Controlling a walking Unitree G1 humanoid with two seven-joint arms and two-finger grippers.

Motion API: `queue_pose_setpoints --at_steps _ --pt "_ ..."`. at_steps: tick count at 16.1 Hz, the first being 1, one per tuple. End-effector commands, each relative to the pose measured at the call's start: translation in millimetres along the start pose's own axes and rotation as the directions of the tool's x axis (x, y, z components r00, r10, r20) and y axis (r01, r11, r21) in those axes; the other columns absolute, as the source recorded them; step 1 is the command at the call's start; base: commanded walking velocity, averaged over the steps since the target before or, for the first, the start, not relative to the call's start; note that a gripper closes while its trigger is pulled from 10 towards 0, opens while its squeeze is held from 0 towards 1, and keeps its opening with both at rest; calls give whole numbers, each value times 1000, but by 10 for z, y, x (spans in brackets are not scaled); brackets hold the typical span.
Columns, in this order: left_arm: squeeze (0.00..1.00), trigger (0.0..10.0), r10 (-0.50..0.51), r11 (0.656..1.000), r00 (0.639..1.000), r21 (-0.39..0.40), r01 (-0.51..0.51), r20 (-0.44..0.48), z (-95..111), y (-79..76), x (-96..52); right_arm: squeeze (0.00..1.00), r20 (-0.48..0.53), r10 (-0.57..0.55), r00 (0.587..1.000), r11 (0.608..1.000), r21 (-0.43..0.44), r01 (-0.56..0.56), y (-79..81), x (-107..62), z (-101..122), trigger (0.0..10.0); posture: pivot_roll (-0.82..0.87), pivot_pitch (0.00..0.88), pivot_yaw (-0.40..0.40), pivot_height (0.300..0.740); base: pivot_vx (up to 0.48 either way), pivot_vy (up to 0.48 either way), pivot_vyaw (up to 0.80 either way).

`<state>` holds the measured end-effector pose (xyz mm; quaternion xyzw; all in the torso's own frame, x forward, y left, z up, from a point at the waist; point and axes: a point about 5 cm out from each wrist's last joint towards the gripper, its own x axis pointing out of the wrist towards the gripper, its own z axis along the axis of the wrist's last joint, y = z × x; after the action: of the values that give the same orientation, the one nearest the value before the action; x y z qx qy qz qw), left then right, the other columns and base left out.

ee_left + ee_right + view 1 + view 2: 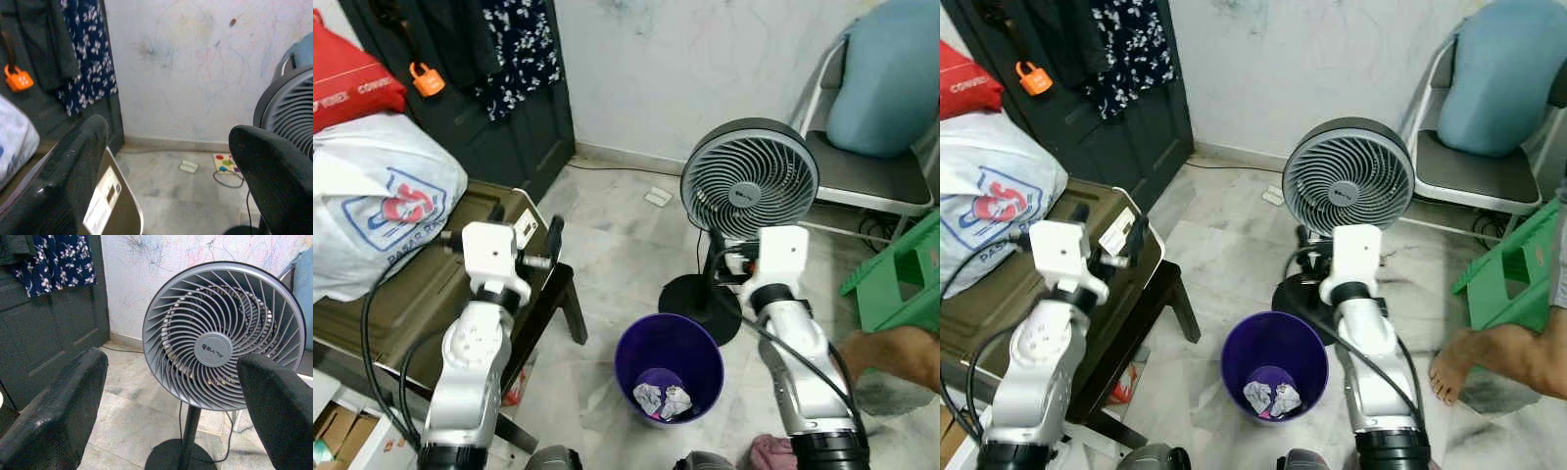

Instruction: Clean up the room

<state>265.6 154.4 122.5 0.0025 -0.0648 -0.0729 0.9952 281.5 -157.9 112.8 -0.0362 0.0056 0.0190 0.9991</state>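
A purple bin (690,343) stands on the marble floor between my two arms, with crumpled white paper (663,399) lying in its bottom. My left gripper (524,223) is raised over the edge of the dark table, open and empty; its fingers (63,181) frame the wall and floor. My right gripper (171,411) is also open and empty, held up in front of the grey fan (222,338). A pink cloth (769,455) lies on the floor by my right arm's base.
A dark low table (431,284) on my left carries a white plastic bag (377,201) and a red bag (347,78). A chair (862,176) with a blue cushion, a green stool (901,269) and a person's bare foot (891,352) are on the right.
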Motion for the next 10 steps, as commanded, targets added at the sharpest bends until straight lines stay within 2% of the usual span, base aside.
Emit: queue_pose_setpoints --at_steps 1,3,4,6,10 --pt "0 10000 12 1000 1000 -8 -12 -14 -20 33 -28 0 14 -19 1000 1000 -5 19 -11 2 54 10000 -156 0 68 740 0 0 0" --pt "0 10000 -3 1000 999 -17 3 -34 -49 -18 -41 0 -32 -24 999 998 61 26 -26 -48 -28 10000 -148 0 70 740 0 0 0" --pt "0 10000 -8 1000 1000 -14 8 -28 -33 -24 -22 0 -9 9 1000 998 58 -9 16 -56 1 10000 -150 0 67 740 0 0 0" --pt "0 10000 -19 1000 1000 -6 19 -14 1 -25 17 0 24 38 999 999 2 -38 59 -43 62 10000 -148 0 61 740 0 0 800" --pt "0 10000 -20 1000 1000 -9 20 2 50 -9 49 0 27 35 999 999 10 -35 52 23 99 10000 -142 0 48 740 0 0 800"
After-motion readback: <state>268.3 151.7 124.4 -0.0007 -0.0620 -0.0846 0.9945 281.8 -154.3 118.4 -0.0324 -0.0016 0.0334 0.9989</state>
